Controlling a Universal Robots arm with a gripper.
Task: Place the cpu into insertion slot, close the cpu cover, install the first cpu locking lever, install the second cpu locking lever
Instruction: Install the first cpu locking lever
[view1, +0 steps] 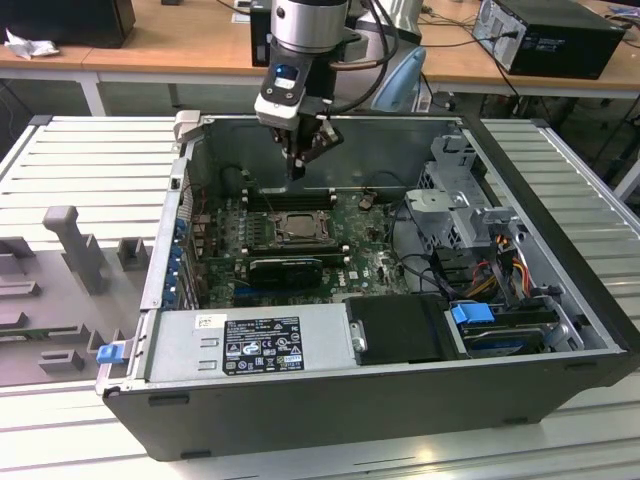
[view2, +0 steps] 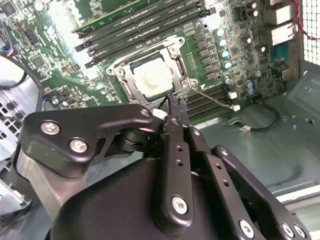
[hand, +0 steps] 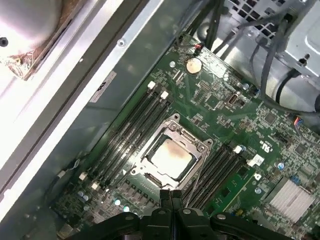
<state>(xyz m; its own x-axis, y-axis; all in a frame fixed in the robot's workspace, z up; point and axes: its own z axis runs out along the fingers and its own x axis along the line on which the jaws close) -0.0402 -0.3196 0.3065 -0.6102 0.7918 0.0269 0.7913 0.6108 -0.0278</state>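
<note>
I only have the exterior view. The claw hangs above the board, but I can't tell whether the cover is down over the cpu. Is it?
Observer: Yes. In both wrist views the cpu cover lies flat, framing the cpu through its square window.
Operator: Is the claw carrying anything?
Observer: No. In both wrist views the claw is shut, its tips pressed together with nothing between them.
Operator: Anything on the chip itself?
Observer: A brownish smear sits across the middle of its silvery top.
</note>
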